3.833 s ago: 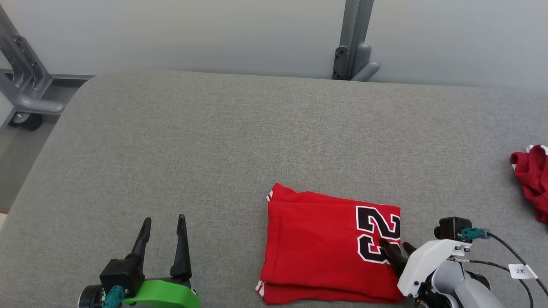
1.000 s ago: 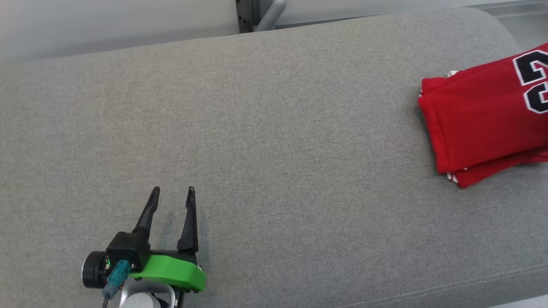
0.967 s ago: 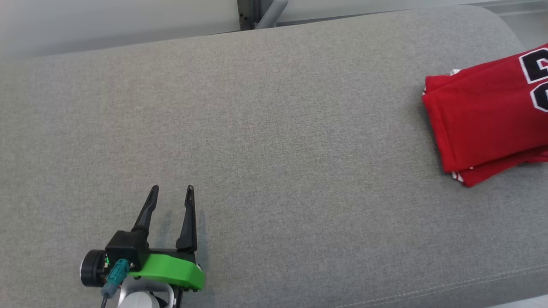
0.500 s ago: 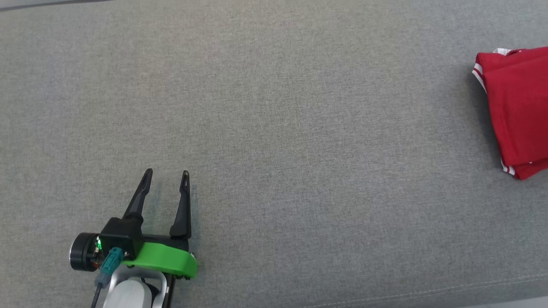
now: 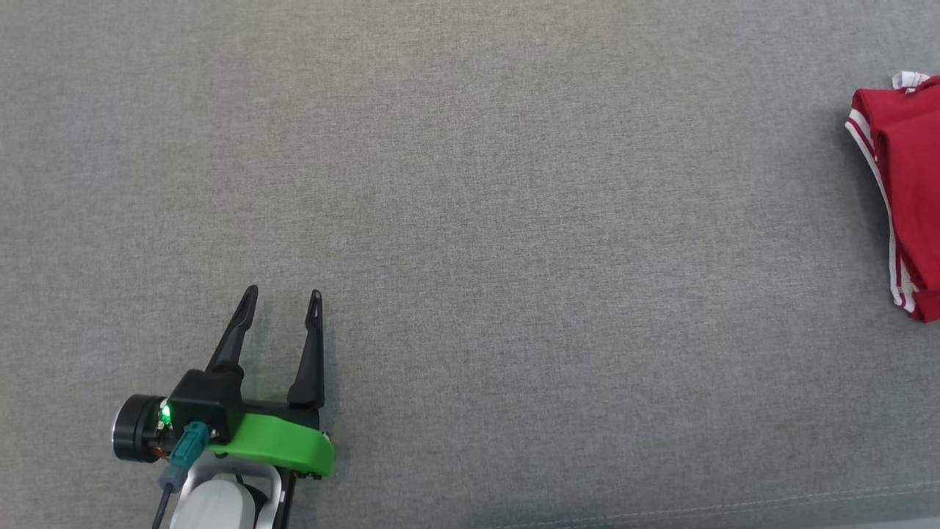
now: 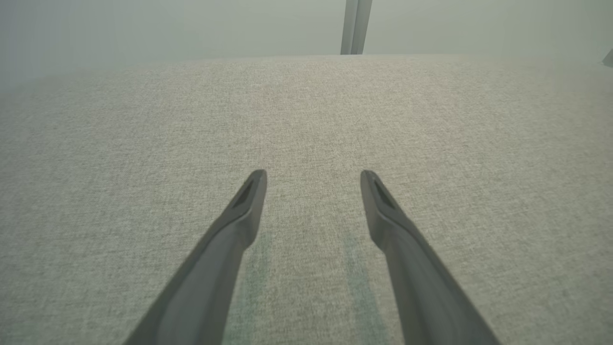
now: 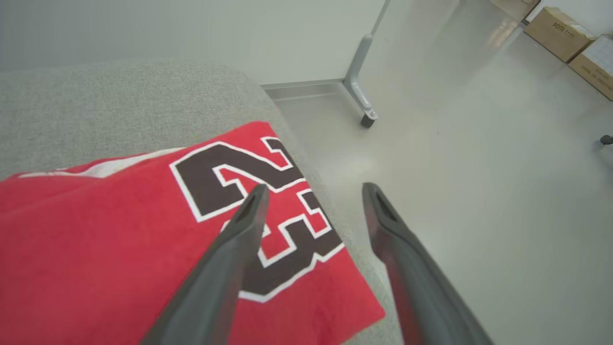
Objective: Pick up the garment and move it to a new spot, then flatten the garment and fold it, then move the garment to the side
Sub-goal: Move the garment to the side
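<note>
One red garment (image 7: 96, 249) is lying on one grey counter (image 5: 514, 220), and it is carrying two black digits (image 7: 201, 179) outlined in white. Two grippers are showing, the left gripper (image 5: 283, 292) and the right gripper (image 7: 314, 187), each bearing two long dark fingers (image 6: 242, 211) (four fingers in all). On the floor (image 7: 479, 153) two cardboard boxes (image 7: 558, 31) are sitting side by side, one grey metal leg (image 7: 359, 81) is standing there too, and one upright post (image 6: 355, 26) is rising behind the counter.

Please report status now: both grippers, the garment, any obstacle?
Left gripper open, empty, over grey surface. Right gripper open, holding nothing. Red jersey folded, at surface's edge. No obstacle seen.
</note>
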